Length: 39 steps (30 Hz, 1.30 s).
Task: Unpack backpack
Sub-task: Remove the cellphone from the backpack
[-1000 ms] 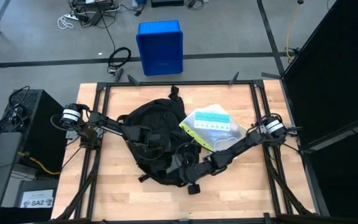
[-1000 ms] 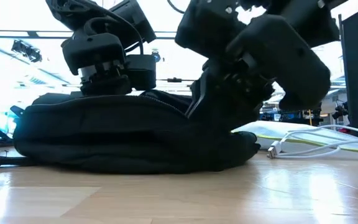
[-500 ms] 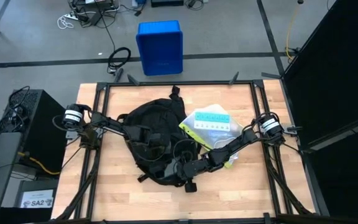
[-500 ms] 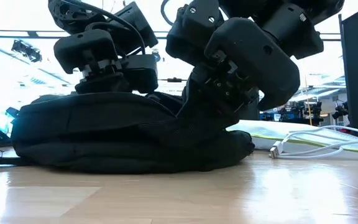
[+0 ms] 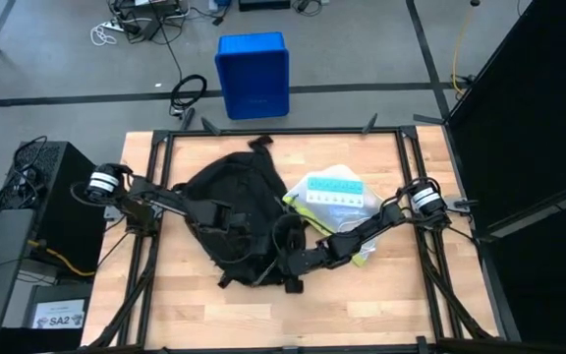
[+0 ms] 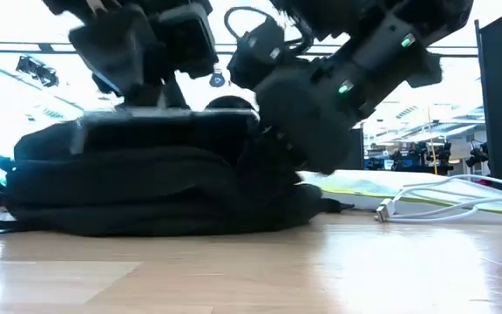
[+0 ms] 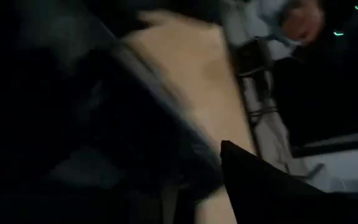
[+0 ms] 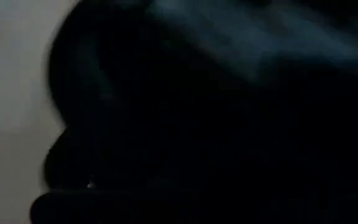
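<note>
The black backpack lies flat on the wooden table, its grab handle toward the far edge. My left gripper reaches in from the left over the pack's middle; in the low view it stands on the pack's top, where a flat dark panel is raised. My right gripper comes in from the right, low against the pack's near right part. Its wrist view shows mostly dark shapes. My left gripper comes at the backpack's top panel slanting down from the table's left. The panel stands lifted a little above the rest of the pack, which stays on the table. The fingers' place of contact is blurred and dark. My right gripper lies with shut fingers against the backpack's near right edge, slanting down from the table's right. The gripper's own body hides the contact, so I cannot tell whether it holds fabric or only presses on it.
A yellow-green pouch with a blue and white pack on it lies right of the backpack, partly under my right arm. A white cable lies beside it. A blue bin stands on the floor beyond the far edge. Bare wood shows along the near edge.
My left gripper has risen and rolled, and the backpack's top has come up with it. The backpack has slid and turned toward the table's left, its grab handle swinging left. My right gripper has moved left along the pack's near edge and sunk against it.
</note>
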{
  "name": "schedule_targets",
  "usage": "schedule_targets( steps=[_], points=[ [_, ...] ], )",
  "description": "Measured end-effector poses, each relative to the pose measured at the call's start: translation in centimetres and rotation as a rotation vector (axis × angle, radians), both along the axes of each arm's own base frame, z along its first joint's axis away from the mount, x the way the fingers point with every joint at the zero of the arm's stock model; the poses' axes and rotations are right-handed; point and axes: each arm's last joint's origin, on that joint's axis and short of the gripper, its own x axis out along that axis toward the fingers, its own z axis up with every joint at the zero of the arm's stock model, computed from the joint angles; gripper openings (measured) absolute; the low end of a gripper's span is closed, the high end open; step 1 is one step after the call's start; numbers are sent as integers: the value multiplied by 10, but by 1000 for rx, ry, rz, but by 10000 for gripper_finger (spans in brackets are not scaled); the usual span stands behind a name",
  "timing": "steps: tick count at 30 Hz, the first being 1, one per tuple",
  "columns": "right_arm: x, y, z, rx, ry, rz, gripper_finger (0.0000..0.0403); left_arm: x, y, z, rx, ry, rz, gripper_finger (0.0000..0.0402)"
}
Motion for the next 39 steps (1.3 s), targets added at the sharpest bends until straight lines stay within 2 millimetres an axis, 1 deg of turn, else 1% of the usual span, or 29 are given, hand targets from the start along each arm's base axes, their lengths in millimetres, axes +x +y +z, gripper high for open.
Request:
schedule_targets(
  steps=[2, 5, 12, 18, 23, 25, 28, 31, 35, 39],
  points=[
    [1, -5, 0, -8, -1, -30, 0, -1, -4, 1, 0, -3, -12, 92],
    [2, -8, 0, 8, -4, -42, 0, -3, -8, -1, 39, 16, 10, 86],
    [3, -8, 0, 33, -16, -32, 1, -4, -5, -4, 106, 66, 119, 83],
    [5, -8, 1, 46, -31, -23, 1, -3, -6, -4, 180, -13, 82, 87],
    [7, -6, 3, 75, -61, -2, 2, -5, -6, -6, 178, 6, 65, 87],
    [7, -6, 4, 81, -68, 2, 2, -5, -4, -4, 190, 49, 65, 85],
    [7, -6, 4, 82, -70, 4, 1, -6, -1, 3, 271, 142, 84, 75],
    [8, -5, 4, 84, -71, 6, 3, -5, -2, 18, 391, 173, 79, 57],
    [8, -5, 4, 85, -72, 7, 2, -1, -5, 44, 503, 183, 82, 31],
    [8, -5, 4, 88, -76, 10, 2, -2, -10, 79, 635, 196, 95, 12]
  ],
)
